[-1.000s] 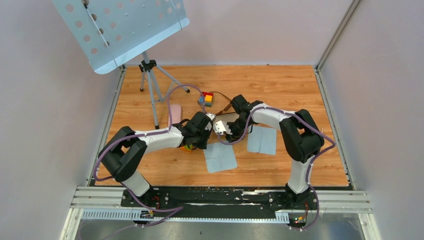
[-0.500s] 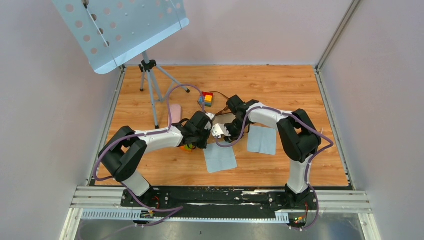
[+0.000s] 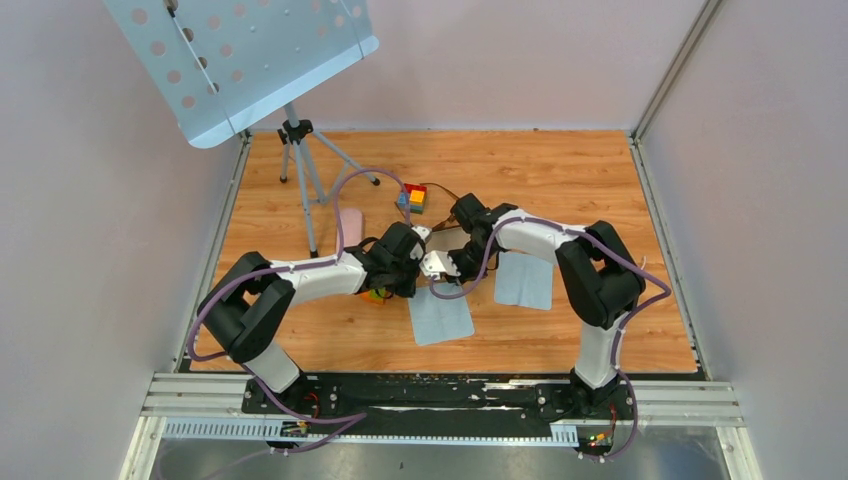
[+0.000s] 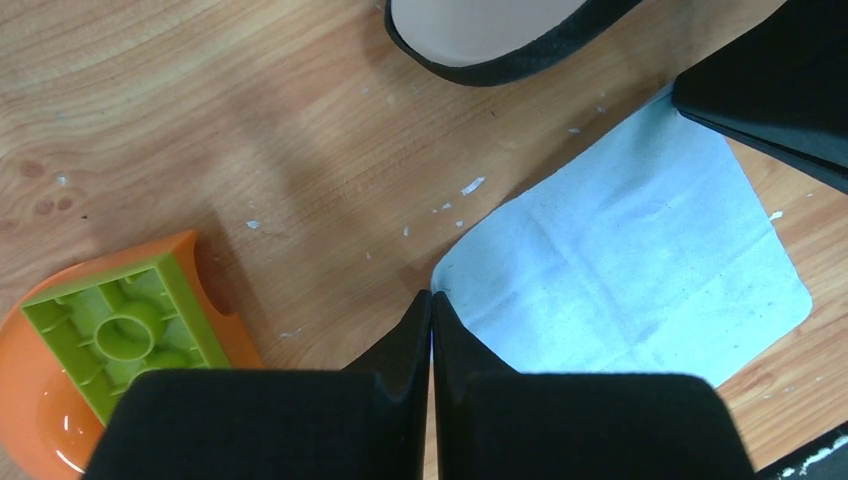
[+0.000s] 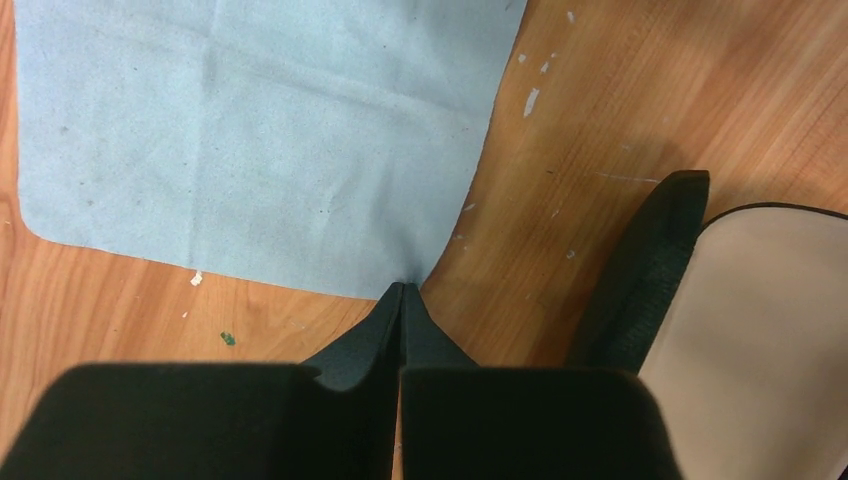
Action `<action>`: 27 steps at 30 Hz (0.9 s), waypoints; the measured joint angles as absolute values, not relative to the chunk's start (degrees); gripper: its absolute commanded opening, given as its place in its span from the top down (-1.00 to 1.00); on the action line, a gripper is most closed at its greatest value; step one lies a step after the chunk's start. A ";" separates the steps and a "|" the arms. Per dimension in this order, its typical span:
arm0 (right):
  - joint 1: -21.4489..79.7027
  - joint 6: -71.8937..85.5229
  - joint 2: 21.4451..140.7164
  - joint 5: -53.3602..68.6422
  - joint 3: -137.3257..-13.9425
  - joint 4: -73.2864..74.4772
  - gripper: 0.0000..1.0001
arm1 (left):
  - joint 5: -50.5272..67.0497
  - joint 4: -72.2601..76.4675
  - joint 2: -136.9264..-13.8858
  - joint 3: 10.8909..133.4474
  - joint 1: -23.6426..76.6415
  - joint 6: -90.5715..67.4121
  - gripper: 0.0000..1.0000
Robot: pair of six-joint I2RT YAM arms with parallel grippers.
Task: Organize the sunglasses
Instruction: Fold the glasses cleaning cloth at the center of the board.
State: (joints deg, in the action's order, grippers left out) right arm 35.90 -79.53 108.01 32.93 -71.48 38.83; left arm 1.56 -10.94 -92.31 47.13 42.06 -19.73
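Both arms reach in and the left gripper (image 3: 408, 285) and right gripper (image 3: 452, 278) sit nose to nose mid-table (image 3: 560, 180), right at the far edge of a blue cloth (image 3: 442, 318) lying at their 6 o'clock. A second cloth (image 3: 525, 282) lies at 3 o'clock, beside the right forearm. Blocks (image 3: 415, 195) are at 12, a pink case (image 3: 350, 222) at 10, and an orange-green piece (image 3: 376, 295) at 8. The music stand (image 3: 240, 60) looms at 11.

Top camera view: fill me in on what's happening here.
Both arms meet at mid-table over the nearer blue cloth. The right gripper is shut on one corner, seemingly pinching it. The left gripper is shut at the other corner. An open case lies just beyond the cloth.
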 measured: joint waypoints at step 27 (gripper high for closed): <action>39.72 -71.29 92.90 27.57 -55.92 25.67 1.00 | 8.03 -9.08 -85.91 40.97 42.06 -22.70 1.00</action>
